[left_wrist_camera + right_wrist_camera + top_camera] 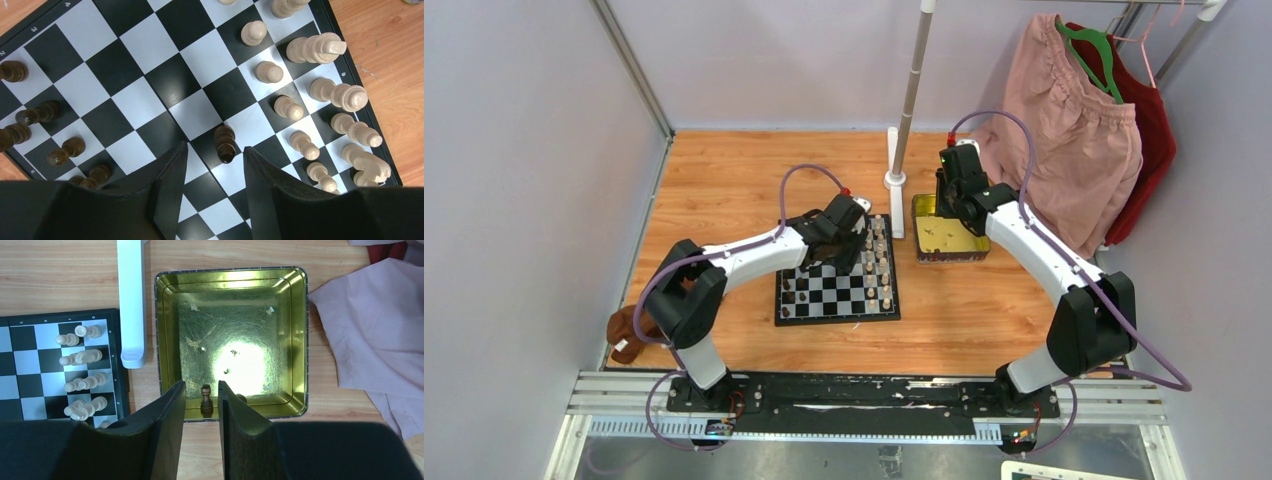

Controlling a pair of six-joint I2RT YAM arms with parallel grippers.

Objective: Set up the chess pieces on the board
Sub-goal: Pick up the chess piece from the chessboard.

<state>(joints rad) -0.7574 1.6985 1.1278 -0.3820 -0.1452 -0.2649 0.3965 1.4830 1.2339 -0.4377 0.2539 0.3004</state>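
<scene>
Filling dark ranks [65, 150] on the black-and-silver checkered board [197, 52], cream ranks [345, 97] looking done, with left gripper [215, 148] and right gripper [201, 385] spread, each straddling one dark-brown chess piece [225, 142].

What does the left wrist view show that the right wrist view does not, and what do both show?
Only left wrist: the left hand open around a dark piece on the board, and dark pieces along one edge. Only right wrist: the right hand open over a gold tray with another dark piece inside, plus pink cloth. Both: the board and its cream pieces.
</scene>
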